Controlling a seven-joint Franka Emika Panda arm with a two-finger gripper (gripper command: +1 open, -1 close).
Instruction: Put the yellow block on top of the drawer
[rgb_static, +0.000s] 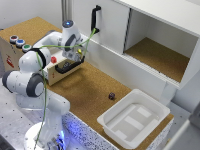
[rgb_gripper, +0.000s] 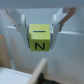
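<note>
Over the cork-topped tan box at the exterior view's left, the Franka arm (rgb_static: 35, 70) reached down with its gripper (rgb_static: 73, 56) above the drawer (rgb_static: 64, 68). That light wooden drawer, with its black bar handle (rgb_static: 68, 66) and a red block inside (rgb_static: 53, 59), stood pulled out from the box front. Coloured buttons (rgb_static: 19, 43) sat on the box's cork top (rgb_static: 35, 29).

From the wrist view, the gripper (rgb_gripper: 40, 34) had its jaws closed narrowly on the yellow block (rgb_gripper: 40, 38), one finger (rgb_gripper: 22, 27) pressed against each opposite side. The block was lifted clear, its lower face showing a black letter N and its upper face a dark dash. Pale wooden edges lay blurred beneath it; which part of the drawer they belonged to could not be told.

Well apart, toward the exterior view's right, a white plastic tub (rgb_static: 134, 120) rested on the cork counter (rgb_static: 90, 92), with a small dark object (rgb_static: 111, 95) lying between tub and drawer. Behind stood the big white cabinet (rgb_static: 150, 35), its vertical black handle (rgb_static: 94, 19) near the arm.
</note>
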